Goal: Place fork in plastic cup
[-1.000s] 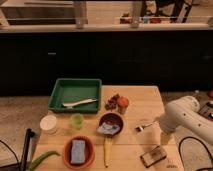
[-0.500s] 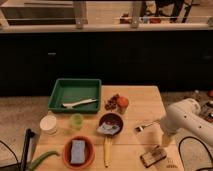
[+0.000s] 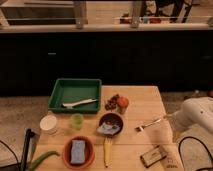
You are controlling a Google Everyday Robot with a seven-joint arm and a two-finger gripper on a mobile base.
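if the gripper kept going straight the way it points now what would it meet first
Likely the fork: the gripper, at the right edge of the table, points left along it. Past the fork lies the brown bowl. Whether it touches the fork is unclear.

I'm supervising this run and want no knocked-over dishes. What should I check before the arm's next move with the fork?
1. Fork found: ok. The fork is at the table's right side, tines pointing left.
2. Gripper at the fork: ok. The gripper is at the handle end.
3. Fork firmly held: cannot tell.
4. Cup ready: ok. The plastic cup stands upright, between the white round container and the dark bowl.
5. Cup empty: cannot tell.
6. Straight path free: not ok. The dark bowl sits between fork and cup, so the fork probably has to travel above it.
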